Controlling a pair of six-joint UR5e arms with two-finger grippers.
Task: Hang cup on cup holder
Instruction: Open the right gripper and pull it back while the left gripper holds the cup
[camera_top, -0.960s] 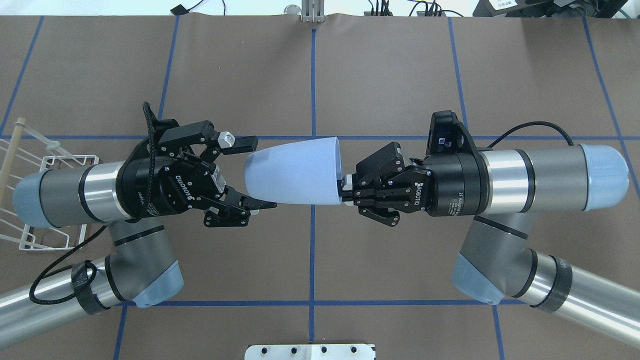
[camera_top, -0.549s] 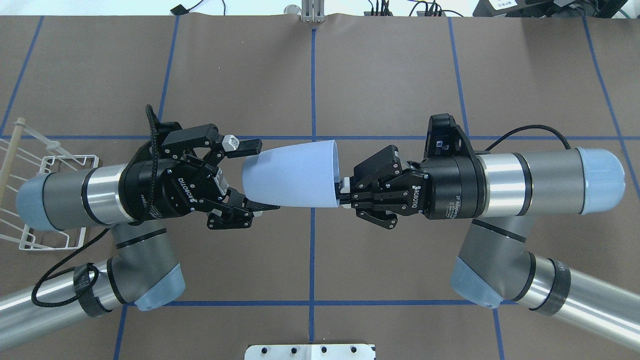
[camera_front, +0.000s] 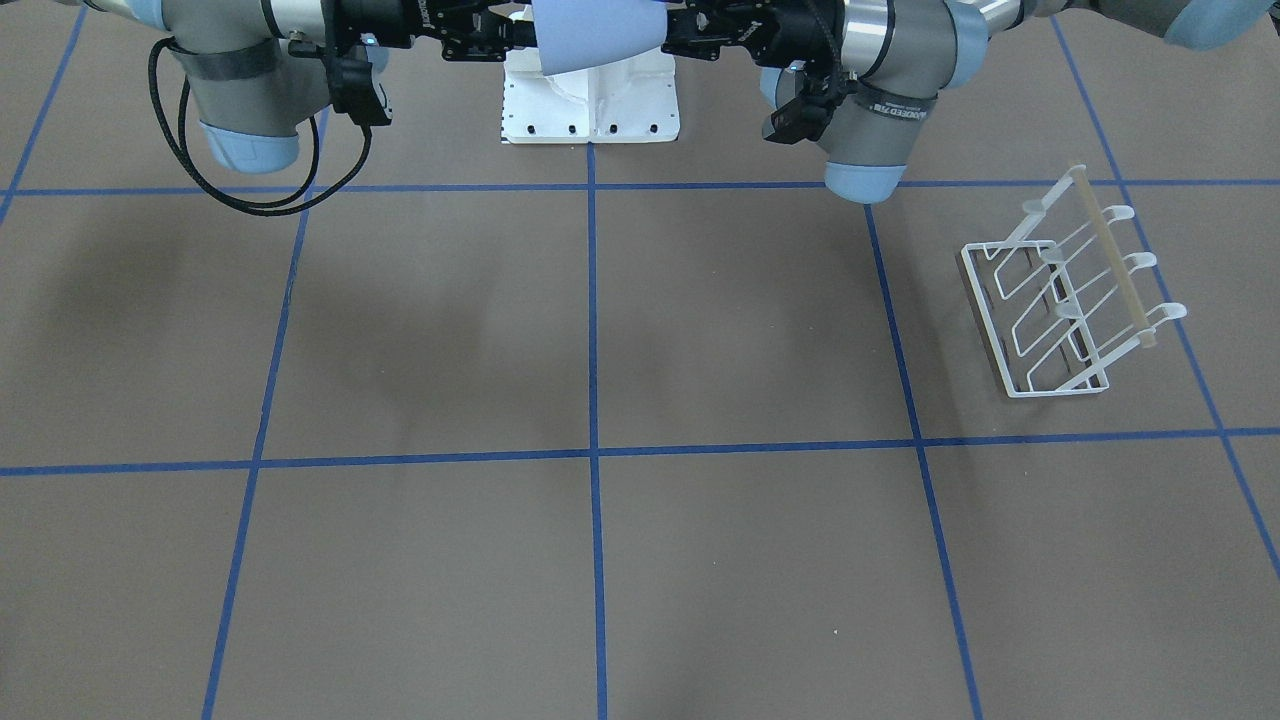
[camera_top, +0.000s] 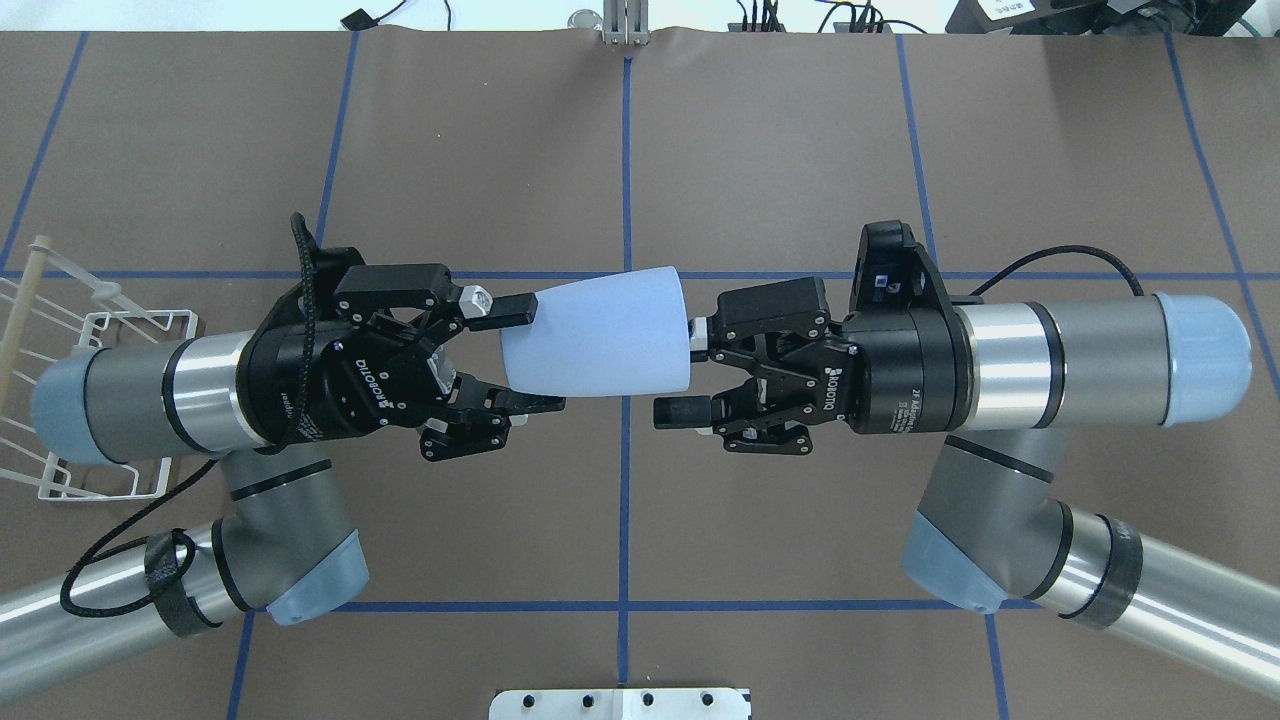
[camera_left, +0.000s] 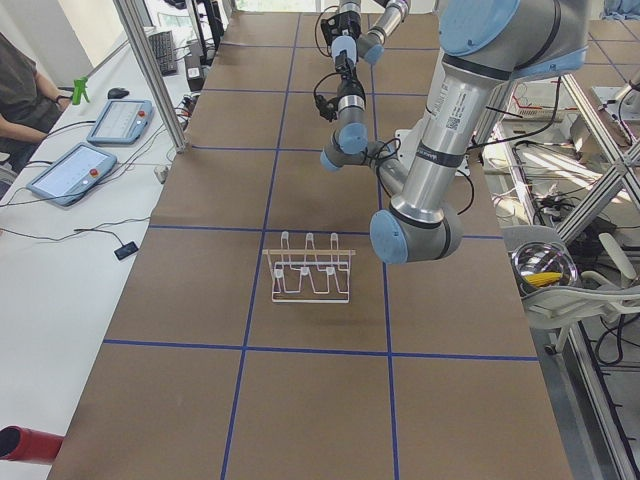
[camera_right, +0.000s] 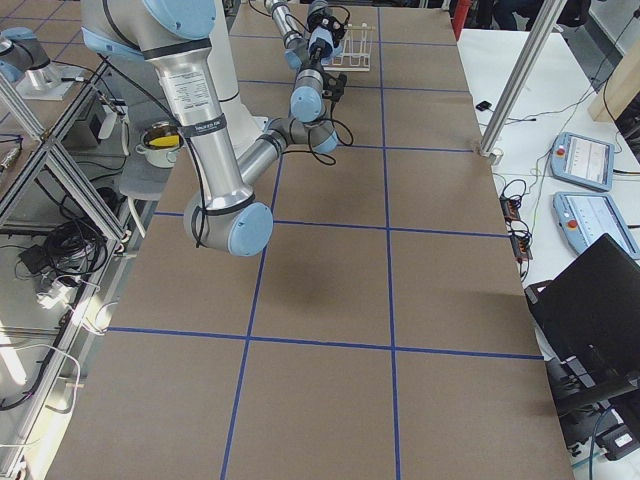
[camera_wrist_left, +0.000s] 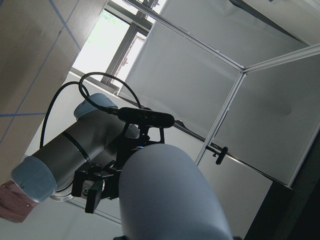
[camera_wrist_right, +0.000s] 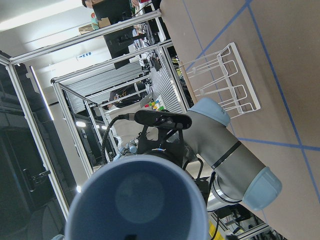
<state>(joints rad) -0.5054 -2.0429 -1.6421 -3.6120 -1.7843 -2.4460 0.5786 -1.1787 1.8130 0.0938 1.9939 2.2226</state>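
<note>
Brown tabletop (camera_top: 800, 150) with a blue tape grid, both arms raised over the middle of it, and this looks like a hand-over in mid-air. The left end effector (camera_top: 518, 353) is clamped on the narrow closed end of the light blue cup (camera_top: 600, 335), a finger on each side. The cup lies on its side, sticking straight out ahead of those fingers.

Facing it, the right end effector (camera_top: 682, 370) has its fingers spread apart. One sits just beside the cup's wide rim, though whether it touches I cannot tell, and the other stands clear of it. I judge it bears none of the weight. Its wrist camera looks right down into the open mouth.

The cup holder (camera_front: 1068, 300), a small white wire rack with a wooden rod (camera_front: 1110, 262), stands on the tabletop well behind the left end effector, out past that arm's wrist and below it. Nothing hangs on it.

So the step in hand is the pass to the left side, and the hanging is not yet begun. Next, I'd say, the right end effector draws straight back off the rim. Then the left swings round to the rack, tips the cup mouth-down and lowers it over one of the hook tips (camera_front: 1145, 260). That grip is short and near the base, so a slow turn looks wise.
</note>
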